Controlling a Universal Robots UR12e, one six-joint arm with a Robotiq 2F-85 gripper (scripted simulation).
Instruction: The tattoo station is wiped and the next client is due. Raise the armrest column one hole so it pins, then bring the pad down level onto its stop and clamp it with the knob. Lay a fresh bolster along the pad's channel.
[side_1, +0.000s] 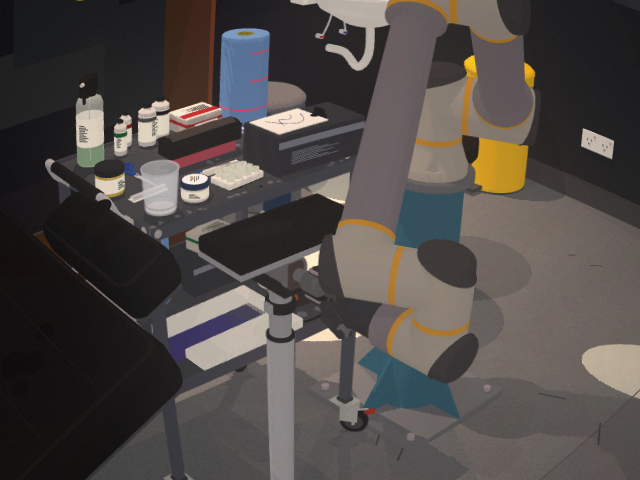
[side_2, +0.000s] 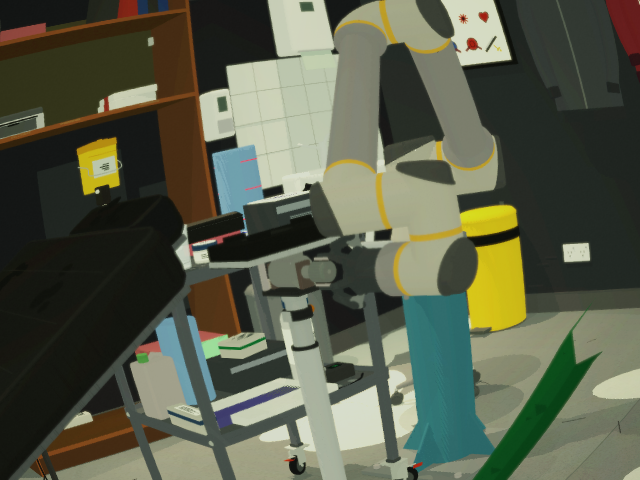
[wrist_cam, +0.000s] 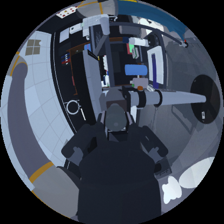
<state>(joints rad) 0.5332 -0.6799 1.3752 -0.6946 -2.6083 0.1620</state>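
In front of the trolley stands the armrest: a black pad (side_1: 271, 229) lying about level on top of a grey column (side_1: 280, 356) with a dark collar. Under the pad, on the side of the head, a grey knob (side_2: 319, 271) sticks out sideways, and my gripper (side_2: 331, 272) is closed around it, reaching in horizontally from the right. In the wrist camera the knob (wrist_cam: 115, 117) sits between my fingers, with the column (wrist_cam: 162, 98) running away to its round base (wrist_cam: 204, 99). A dark bolster (side_1: 199, 137) lies on the trolley top, behind the cups.
The trolley's frame and caster (side_1: 353, 416) stand just behind the column. A black client chair (side_1: 62, 330) fills the left. Bottles, jars and a blue paper roll (side_1: 244, 70) crowd the trolley top. A yellow bin (side_1: 499, 150) stands behind my base.
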